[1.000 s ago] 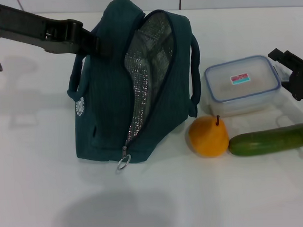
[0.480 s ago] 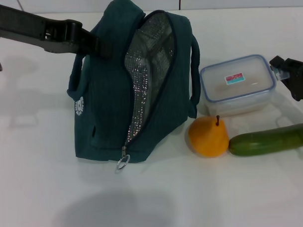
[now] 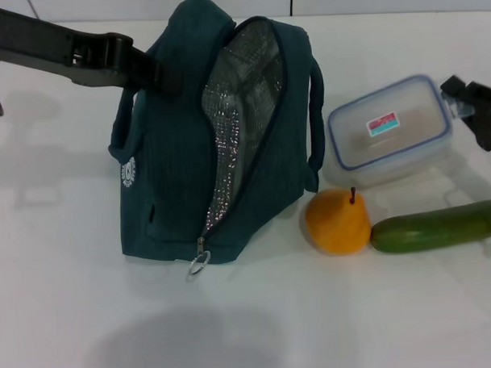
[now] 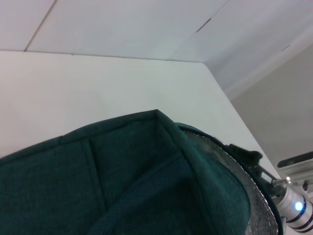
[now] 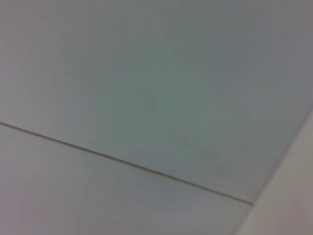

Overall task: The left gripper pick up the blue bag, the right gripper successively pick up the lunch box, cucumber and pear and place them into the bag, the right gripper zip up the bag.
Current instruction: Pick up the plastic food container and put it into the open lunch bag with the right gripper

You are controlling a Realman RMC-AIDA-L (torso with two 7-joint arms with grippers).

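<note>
The blue bag [image 3: 173, 178] stands on the white table, its zipper open and its foil lining showing. My left gripper [image 3: 154, 74] is shut on the bag's upper left edge and holds it up; the left wrist view shows the bag's teal fabric [image 4: 122, 181] and foil lining close up, with the table and walls beyond. The lunch box [image 3: 389, 130] hangs tilted just above the table, right of the bag, with my right gripper [image 3: 459, 97] shut on its right end. The pear [image 3: 337, 223] sits in front of the box, and the cucumber [image 3: 436, 226] lies to its right. The right wrist view shows only bare pale surfaces.
The zipper's ring pull [image 3: 200, 265] hangs at the bag's lower front corner. One loop handle [image 3: 316, 125] droops on the bag's right side, close to the lunch box. White table [image 3: 234, 330] stretches in front of the bag.
The lunch box has risen off the table and tilted, its right end lifted by the right gripper, and has drifted slightly left. The bag, left gripper, pear and cucumber have not moved.
</note>
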